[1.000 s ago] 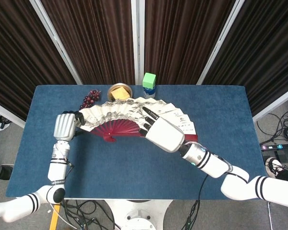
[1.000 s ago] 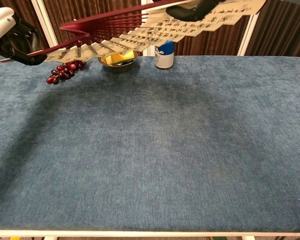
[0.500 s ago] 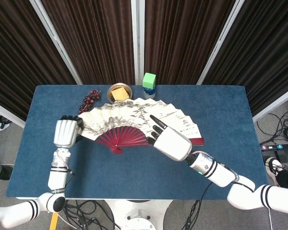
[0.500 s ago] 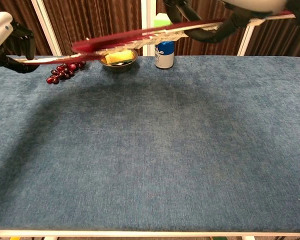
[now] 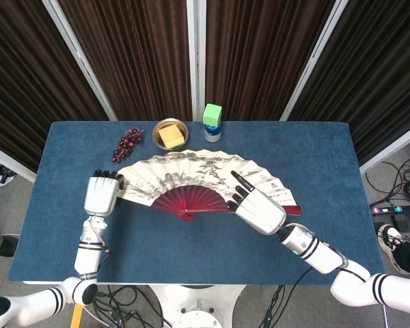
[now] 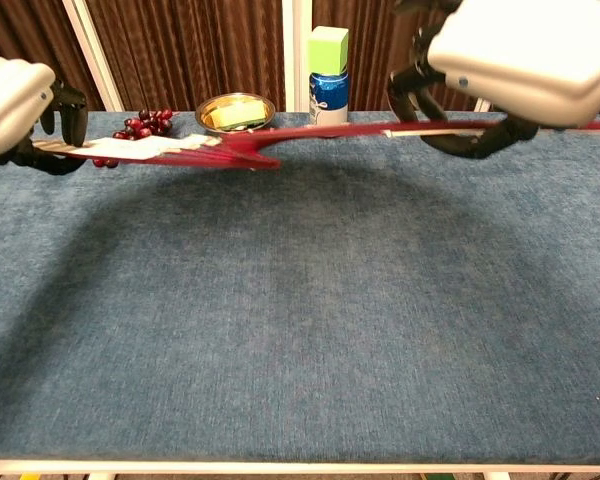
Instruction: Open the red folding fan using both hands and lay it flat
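Observation:
The folding fan [image 5: 191,179] is spread wide, with red ribs and a cream painted leaf. It is held level above the blue table [image 5: 314,150]. In the chest view the fan [image 6: 250,142] shows edge-on as a thin red line, clear of the cloth. My left hand [image 5: 101,194] grips the fan's left end, fingers curled over the leaf edge. My right hand [image 5: 258,208] holds the right end, fingers over the leaf and the red guard stick poking out to its right. Both hands also show in the chest view: left hand [image 6: 15,110], right hand [image 6: 520,70].
At the table's far edge sit a bunch of dark red grapes [image 5: 126,143], a small brass bowl [image 5: 170,132] with a yellow piece in it, and a blue can [image 5: 212,126] topped by a green block. Dark curtains hang behind the table.
Both hands have carried the open fan toward me and lower, tilting it from steep to level. The fan now sits nearer the table's middle, away from the grapes and bowl.

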Available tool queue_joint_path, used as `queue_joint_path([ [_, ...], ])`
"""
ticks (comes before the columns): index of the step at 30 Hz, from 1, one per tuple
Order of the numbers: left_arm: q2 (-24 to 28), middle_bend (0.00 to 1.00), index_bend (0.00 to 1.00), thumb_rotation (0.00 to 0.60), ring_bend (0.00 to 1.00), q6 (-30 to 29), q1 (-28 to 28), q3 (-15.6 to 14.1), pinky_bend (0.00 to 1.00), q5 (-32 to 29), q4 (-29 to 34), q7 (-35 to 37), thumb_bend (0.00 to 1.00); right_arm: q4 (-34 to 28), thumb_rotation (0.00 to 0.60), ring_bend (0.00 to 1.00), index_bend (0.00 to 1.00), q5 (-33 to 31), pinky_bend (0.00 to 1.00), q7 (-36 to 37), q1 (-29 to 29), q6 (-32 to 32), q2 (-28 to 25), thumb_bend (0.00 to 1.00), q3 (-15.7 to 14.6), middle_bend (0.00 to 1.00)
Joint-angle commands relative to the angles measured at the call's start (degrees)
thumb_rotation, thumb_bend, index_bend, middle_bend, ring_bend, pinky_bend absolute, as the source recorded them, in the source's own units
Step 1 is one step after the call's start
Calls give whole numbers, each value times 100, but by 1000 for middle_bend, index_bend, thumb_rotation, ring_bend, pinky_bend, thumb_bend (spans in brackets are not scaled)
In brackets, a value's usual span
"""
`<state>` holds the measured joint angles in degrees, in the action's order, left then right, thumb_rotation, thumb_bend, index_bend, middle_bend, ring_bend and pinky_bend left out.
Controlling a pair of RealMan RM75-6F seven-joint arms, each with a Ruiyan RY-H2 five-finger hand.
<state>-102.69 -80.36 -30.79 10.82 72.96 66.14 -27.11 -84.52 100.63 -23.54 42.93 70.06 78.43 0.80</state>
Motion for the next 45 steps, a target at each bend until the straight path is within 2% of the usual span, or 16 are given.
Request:
queue_joint_path([
  [1,-166,645,655,600,541,17,-7,-32,453,50,-254,-80,416,248,600,327,645,-6,42,33,-112,-8,199,808,-74,528],
  [3,-244,632,633,600,538,12,-9,-44,453,82,-381,-97,411,309,600,294,530,-59,19,-47,-161,-56,268,699,-87,485],
  [5,-315,600,577,600,521,30,-8,-53,452,104,-490,-87,397,328,600,234,345,-135,2,-143,-218,-123,329,572,-100,415],
  [7,-355,529,471,600,470,75,-5,-60,449,108,-539,-88,361,319,600,162,180,-236,0,-238,-275,-188,375,460,-95,335],
  [8,-365,468,395,600,419,97,-4,-61,440,102,-545,-108,323,305,600,116,92,-287,0,-282,-299,-218,389,393,-89,280],
  [9,-373,397,325,600,350,117,2,-65,418,95,-540,-138,281,279,600,85,49,-342,0,-332,-329,-243,399,354,-83,241],
  [10,-381,348,284,600,299,128,8,-67,397,91,-531,-186,251,233,600,43,11,-423,0,-416,-369,-284,406,297,-77,183],
  [12,-384,213,183,600,155,153,10,-60,317,86,-506,-236,167,162,600,3,0,-543,0,-606,-425,-348,401,197,-62,92],
  [14,-384,135,132,600,78,170,20,-63,260,91,-484,-270,97,86,600,0,0,-676,0,-802,-492,-398,397,102,-42,25],
  [17,-366,63,89,600,26,166,45,-67,205,119,-444,-257,20,-35,600,0,0,-864,0,-939,-564,-484,358,19,-16,0],
  [23,-277,12,52,600,0,126,122,-67,138,166,-321,-199,0,-273,600,0,0,-1201,0,-1140,-663,-695,224,0,3,0],
  [29,48,9,44,600,0,132,245,-21,134,106,53,-192,0,-616,600,0,0,-1454,0,-1102,-770,-726,-64,0,67,0],
  [33,1035,26,55,600,0,911,285,-244,132,34,1060,276,0,-849,600,0,0,-1701,0,-875,-942,-567,-436,0,176,0],
  [37,1663,34,64,600,0,1081,350,-268,132,-102,1673,188,0,-969,600,0,0,-1897,0,-544,-1131,-419,-803,0,236,0],
  [41,2018,47,87,600,0,1064,485,-170,133,-307,1861,483,0,-983,600,0,0,-1903,0,-31,-1352,-193,-1143,0,249,23],
  [45,2235,63,114,600,0,764,723,-60,134,-341,1772,1013,0,-816,600,4,0,-1737,0,805,-1637,117,-1431,33,187,108],
])
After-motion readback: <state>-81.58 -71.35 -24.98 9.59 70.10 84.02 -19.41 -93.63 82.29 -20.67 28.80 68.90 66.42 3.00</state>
